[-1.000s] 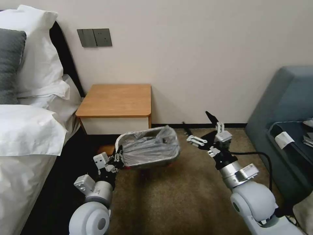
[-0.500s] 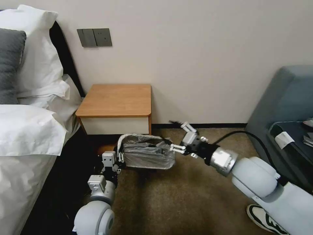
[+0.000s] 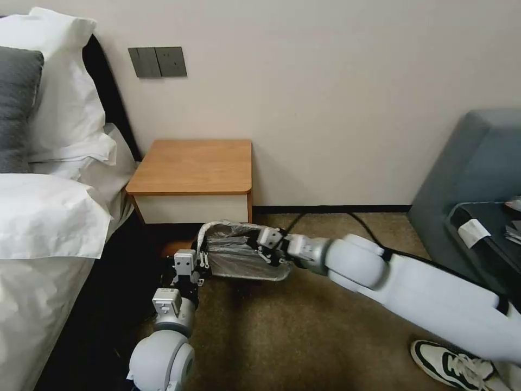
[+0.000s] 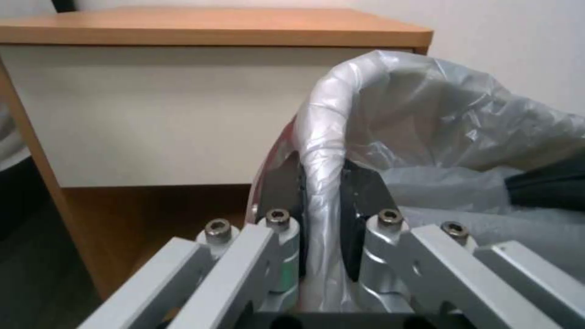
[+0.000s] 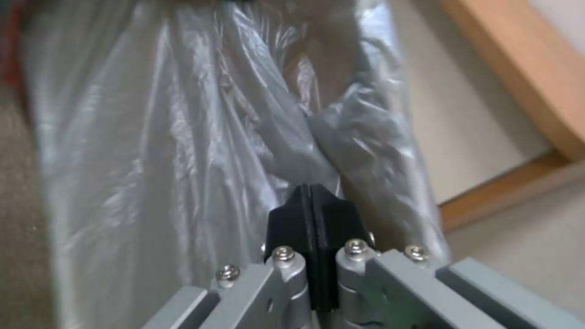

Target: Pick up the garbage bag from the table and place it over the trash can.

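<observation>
Beside the table [image 3: 196, 166], left pincer [image 3: 202, 262] clamps the bagged trash can [image 4: 323, 137] rim; right pincer [image 5: 312, 208] pinched closed against the garbage bag [image 5: 183, 137].

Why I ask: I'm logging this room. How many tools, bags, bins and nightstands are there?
Tools: 2 (left tool, right tool)
Bag: 1
Bin: 1
Nightstand: 1
Total: 5

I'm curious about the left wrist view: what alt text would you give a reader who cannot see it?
The left gripper clamps the rolled rim of a red plastic trash can, wrapped in a thin crinkled translucent grey garbage bag. Behind stands a small wooden nightstand with an orange-brown top and white drawer front.
</observation>
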{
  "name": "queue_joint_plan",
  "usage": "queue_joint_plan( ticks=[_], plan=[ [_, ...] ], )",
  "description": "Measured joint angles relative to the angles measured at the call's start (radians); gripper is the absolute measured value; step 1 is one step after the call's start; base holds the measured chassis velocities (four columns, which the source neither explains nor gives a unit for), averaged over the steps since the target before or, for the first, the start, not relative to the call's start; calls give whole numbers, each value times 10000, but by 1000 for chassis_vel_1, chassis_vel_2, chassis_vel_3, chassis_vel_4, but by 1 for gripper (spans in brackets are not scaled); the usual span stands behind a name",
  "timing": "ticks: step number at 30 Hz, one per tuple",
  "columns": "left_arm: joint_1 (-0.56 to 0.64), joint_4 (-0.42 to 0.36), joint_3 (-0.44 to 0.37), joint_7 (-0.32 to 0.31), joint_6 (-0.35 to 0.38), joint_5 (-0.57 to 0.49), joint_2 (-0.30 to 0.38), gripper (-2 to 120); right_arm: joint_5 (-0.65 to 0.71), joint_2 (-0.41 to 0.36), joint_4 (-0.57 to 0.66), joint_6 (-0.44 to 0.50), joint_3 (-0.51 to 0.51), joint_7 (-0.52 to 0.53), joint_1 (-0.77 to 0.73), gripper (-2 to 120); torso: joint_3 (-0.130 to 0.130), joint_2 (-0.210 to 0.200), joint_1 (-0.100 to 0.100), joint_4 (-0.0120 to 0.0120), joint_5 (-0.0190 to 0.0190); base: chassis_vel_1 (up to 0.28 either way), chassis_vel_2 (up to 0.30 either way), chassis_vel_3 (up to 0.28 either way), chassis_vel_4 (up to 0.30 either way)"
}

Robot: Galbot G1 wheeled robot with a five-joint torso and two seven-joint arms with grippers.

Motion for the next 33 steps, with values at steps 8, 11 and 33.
queue_joint_plan(
  ticks=[8, 11, 33],
  plan=[
    [5, 26, 122, 63, -49, 337, -25, 7, 46, 589, -1220, 11, -1367, -206, 864, 0, 0, 0, 0, -3, -2, 0, 0, 0, 0],
    [53, -1, 230, 68, -70, 462, -105, 7, -85, 1138, -1977, 74, -1757, -252, 1051, 0, -1, 1, 0, -2, -2, 0, 0, 0, 0],
    [303, -302, 436, -209, 293, 370, -377, 7, -587, 2178, -2878, 409, -1893, -381, 917, 0, -2, 2, 0, -1, -2, 0, 0, 0, 0]
  ],
)
